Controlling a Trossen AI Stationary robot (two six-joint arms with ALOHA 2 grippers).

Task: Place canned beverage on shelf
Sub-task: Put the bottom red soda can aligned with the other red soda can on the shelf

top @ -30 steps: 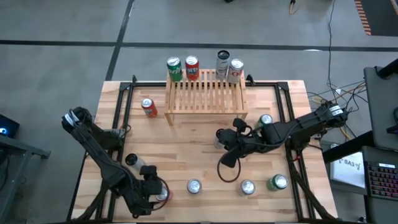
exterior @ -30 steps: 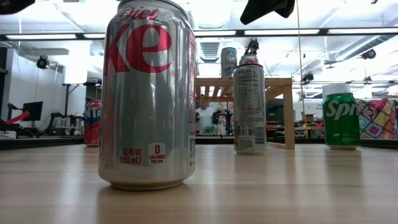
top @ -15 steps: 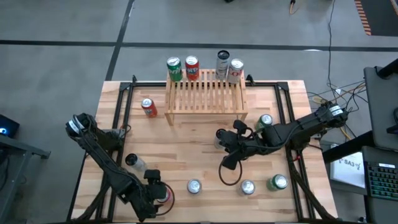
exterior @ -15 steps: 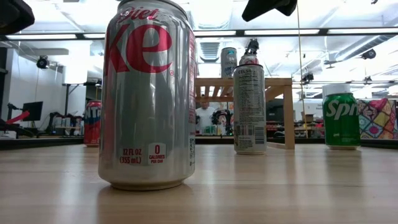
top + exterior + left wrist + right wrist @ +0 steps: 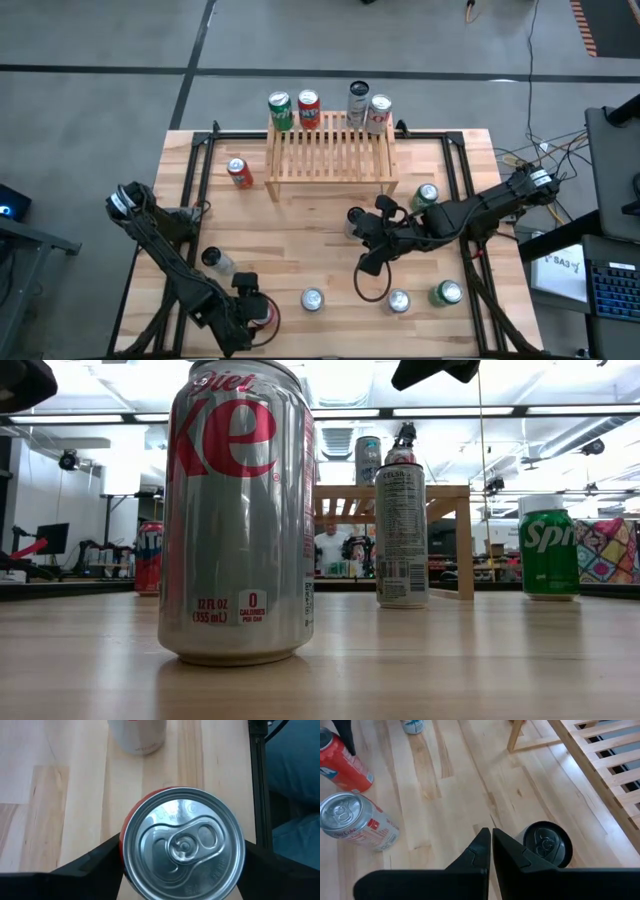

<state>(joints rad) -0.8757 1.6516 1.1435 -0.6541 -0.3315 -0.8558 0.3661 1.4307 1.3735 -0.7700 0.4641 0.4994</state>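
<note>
Red can (image 5: 182,842) near table edge (image 5: 258,785)

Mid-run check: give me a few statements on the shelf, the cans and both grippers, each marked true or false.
1. Four cans stand along the far edge of the shelf. True.
2. The left gripper has its fingers on either side of a red can. True.
3. The right gripper is open around a dark can. False: its fingers are shut, and the can stands beside them.
4. A can lies toppled on the table. False: every can is upright.
</note>
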